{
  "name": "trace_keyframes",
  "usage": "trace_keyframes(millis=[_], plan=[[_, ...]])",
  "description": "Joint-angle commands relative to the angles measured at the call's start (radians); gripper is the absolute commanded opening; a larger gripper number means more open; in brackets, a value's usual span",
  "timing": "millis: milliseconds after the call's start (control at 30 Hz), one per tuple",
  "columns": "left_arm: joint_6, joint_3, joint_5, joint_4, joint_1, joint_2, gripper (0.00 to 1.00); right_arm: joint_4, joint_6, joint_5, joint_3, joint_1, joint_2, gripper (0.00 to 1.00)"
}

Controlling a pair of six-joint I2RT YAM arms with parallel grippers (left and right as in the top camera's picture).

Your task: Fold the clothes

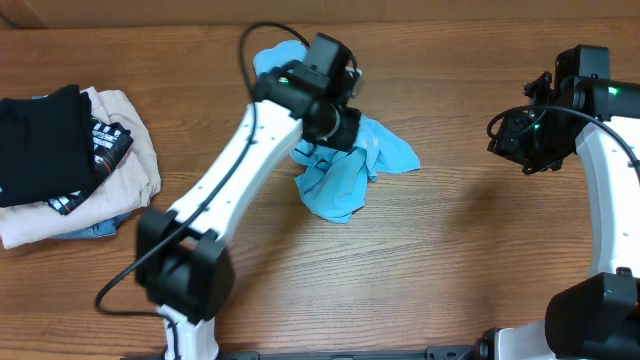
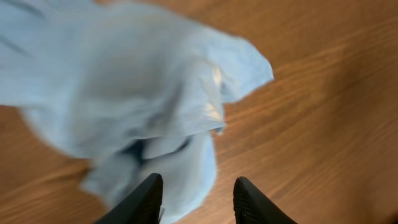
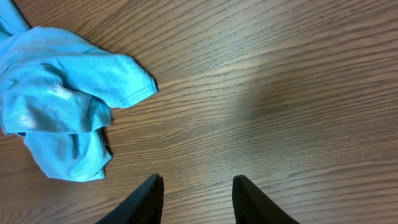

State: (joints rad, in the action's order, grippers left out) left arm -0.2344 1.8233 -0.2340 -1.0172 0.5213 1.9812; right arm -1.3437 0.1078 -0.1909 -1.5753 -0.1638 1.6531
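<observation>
The left gripper (image 2: 197, 182) has its two dark, tapered fingers (image 2: 146, 200) apart. Soft blue cloth hangs blurred just ahead of them, and a fold drops beside the left finger, but nothing is clamped between the two. The right gripper (image 3: 197, 183) also has its fingers spread, and it hovers over bare wood holding nothing. The light sky-blue T-shirt (image 1: 345, 185) lies crumpled in a loose heap of rumpled folds at the middle of the table (image 1: 450, 260), whose top is brown wood with a fine grain. One hemmed edge of the shirt points right. The white left arm stretches from its near-left base diagonally to the far side, and its black wrist bends down over the shirt. The right arm rises along the right edge with its wrist turned left, well apart from the shirt. At the far left sits a pile with a black folded garment (image 1: 40, 140) on a beige folded garment (image 1: 135, 155).
</observation>
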Motion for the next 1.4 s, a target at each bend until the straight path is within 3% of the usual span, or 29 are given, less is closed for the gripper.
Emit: trace_keyframes(millis=[0,133,333,567,633,833,1133,1233,1367], plan=[[-0.149,-0.009,-0.147,0.010,0.023,0.090,0.41,0.006,-0.004,0.026,0.003,-0.006,-0.003,0.40],[-0.239,-0.009,-0.209,0.056,0.030,0.150,0.42,0.007,-0.004,0.026,0.003,-0.006,-0.003,0.40],[-0.255,-0.009,-0.199,0.143,0.030,0.154,0.45,0.006,-0.004,0.026,0.003,-0.006,-0.003,0.40],[-0.298,-0.009,-0.095,0.156,0.038,0.156,0.44,0.006,-0.004,0.026,0.003,-0.006,-0.003,0.40],[-0.298,-0.008,-0.092,0.157,0.046,0.156,0.38,0.006,-0.004,0.026,0.003,-0.006,-0.003,0.40],[-0.298,-0.008,-0.048,0.167,0.070,0.156,0.04,0.005,-0.004,0.026,0.003,-0.006,-0.003,0.40],[-0.221,0.048,-0.072,0.227,0.064,0.106,0.04,0.002,-0.004,0.026,0.003,-0.006,-0.003,0.40],[-0.154,0.125,0.030,0.219,0.042,0.033,0.04,0.002,-0.004,0.026,0.003,-0.006,-0.003,0.40],[-0.143,0.237,0.315,0.158,-0.055,-0.115,0.04,0.002,-0.005,0.026,0.003,-0.006,-0.003,0.40]])
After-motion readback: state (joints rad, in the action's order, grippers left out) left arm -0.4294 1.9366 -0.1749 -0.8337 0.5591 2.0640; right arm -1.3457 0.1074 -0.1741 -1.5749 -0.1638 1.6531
